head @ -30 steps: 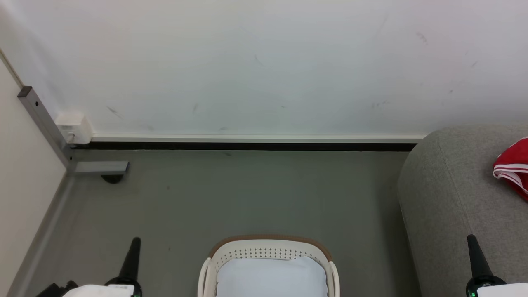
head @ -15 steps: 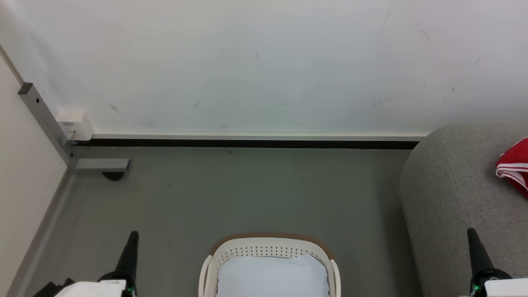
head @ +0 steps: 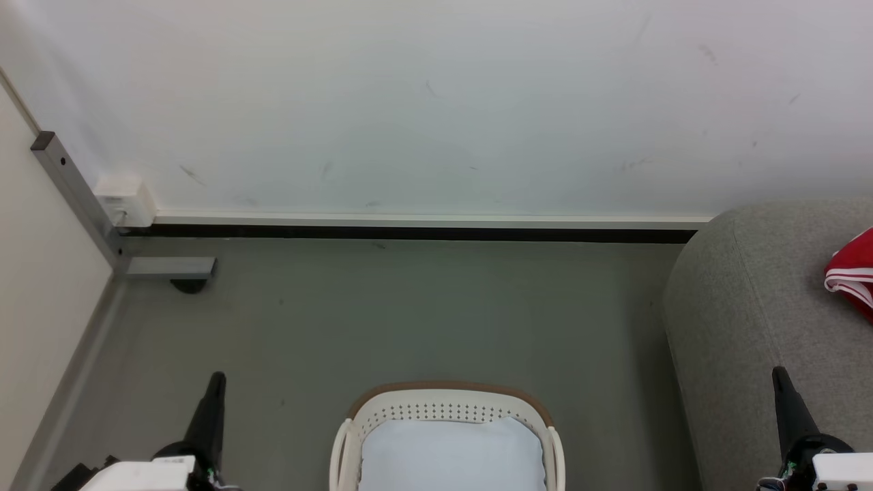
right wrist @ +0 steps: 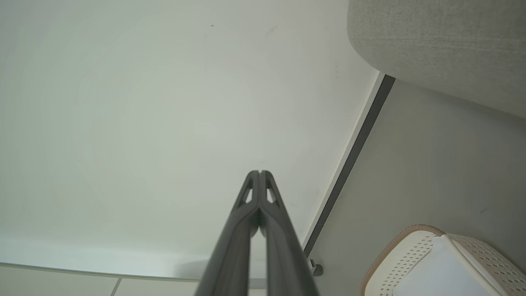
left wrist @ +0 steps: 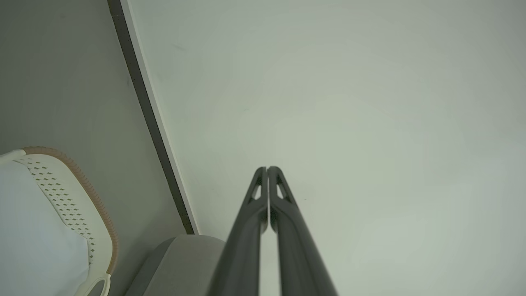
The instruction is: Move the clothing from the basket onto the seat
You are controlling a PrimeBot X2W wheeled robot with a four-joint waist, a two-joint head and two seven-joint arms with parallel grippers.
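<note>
Clothing [head: 852,273] already lies on the seat [head: 750,327], well apart from the basket [head: 447,391] holding just a white pad [head: 450,453]; my head camera and both grippers drifted this last second, left gripper [head: 217,376] and right gripper [head: 778,373] fully closed, empty, so I judge it done.

Perforated plastic basket [head: 443,411], matt cloth seat [head: 750,320]

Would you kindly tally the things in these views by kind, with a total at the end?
Grippers, the left gripper and the right gripper, both shut: 2
Cream basket: 1
White pad in the basket: 1
Red jersey on the sofa: 1
Grey sofa: 1
Total: 6
</note>
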